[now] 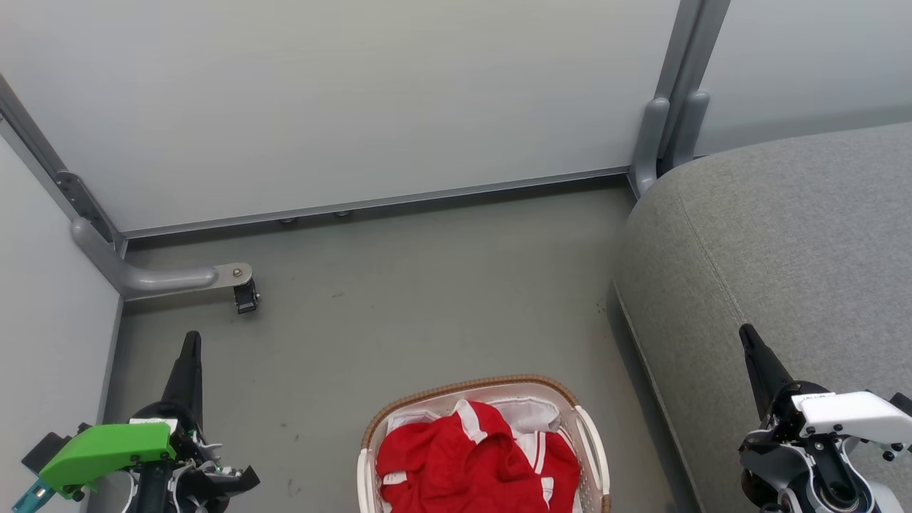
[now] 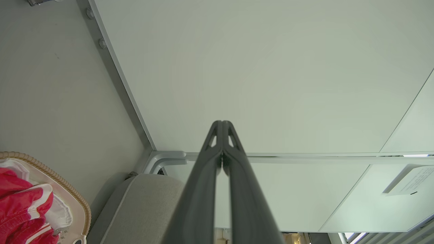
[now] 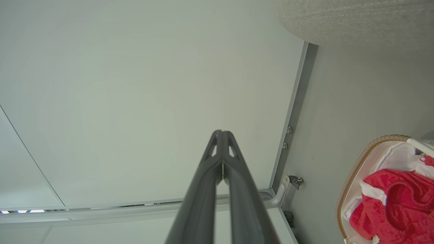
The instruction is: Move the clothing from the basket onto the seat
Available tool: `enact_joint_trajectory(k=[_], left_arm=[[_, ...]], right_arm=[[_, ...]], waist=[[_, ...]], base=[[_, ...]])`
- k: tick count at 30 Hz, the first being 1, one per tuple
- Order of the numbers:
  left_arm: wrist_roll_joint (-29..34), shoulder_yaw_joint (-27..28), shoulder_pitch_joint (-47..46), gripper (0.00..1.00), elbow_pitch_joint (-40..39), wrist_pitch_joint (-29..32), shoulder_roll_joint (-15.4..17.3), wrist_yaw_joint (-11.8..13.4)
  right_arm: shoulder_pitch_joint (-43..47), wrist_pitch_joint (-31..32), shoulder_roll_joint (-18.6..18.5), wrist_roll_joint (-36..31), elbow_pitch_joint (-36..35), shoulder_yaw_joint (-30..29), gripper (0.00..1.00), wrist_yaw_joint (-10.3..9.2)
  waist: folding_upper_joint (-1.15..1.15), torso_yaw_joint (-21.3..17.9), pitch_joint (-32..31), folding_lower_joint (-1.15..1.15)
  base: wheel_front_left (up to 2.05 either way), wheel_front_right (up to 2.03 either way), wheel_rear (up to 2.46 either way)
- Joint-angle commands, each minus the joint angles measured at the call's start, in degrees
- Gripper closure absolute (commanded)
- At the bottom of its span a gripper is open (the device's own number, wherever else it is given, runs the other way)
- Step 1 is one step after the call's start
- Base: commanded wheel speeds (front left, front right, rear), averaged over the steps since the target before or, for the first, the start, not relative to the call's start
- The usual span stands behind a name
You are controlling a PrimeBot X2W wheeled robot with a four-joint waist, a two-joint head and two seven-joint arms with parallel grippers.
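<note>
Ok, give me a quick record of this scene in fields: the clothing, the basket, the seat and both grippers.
clothing: red with white trim, piled in the basket
basket: on the floor, left of the seat
seat: grey cushion, no clothing on the part in view
left gripper: jaws shut, empty, left of the basket
right gripper: jaws shut, empty, seen against the seat
task status: not yet begun

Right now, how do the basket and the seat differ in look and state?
The basket is white plastic with a brown woven rim; the seat is grey fabric. The basket is far smaller than the seat. The basket holds red clothing; the seat carries none in view. Both have rounded edges.
</note>
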Motion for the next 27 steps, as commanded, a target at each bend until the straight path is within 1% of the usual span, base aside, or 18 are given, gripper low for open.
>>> enact_joint_trajectory(k=[1, 27], left_arm=[[-0.2, 0.1, -0.7, 1.0, -0.1, 0.2, 0.4, -0.3], [-0.2, 0.1, -0.7, 1.0, -0.1, 0.2, 0.4, -0.3]], right_arm=[[-0.4, 0.1, -0.3, 0.2, -0.2, -0.1, 1.0, -0.02], [-0.4, 0.1, -0.3, 0.2, -0.2, -0.1, 1.0, -0.02]], waist=[[0.64, 0.0, 0.0, 0.0], [0.64, 0.0, 0.0, 0.0]], base=[[0.0, 0.0, 0.0], [0.0, 0.0, 0.0]])
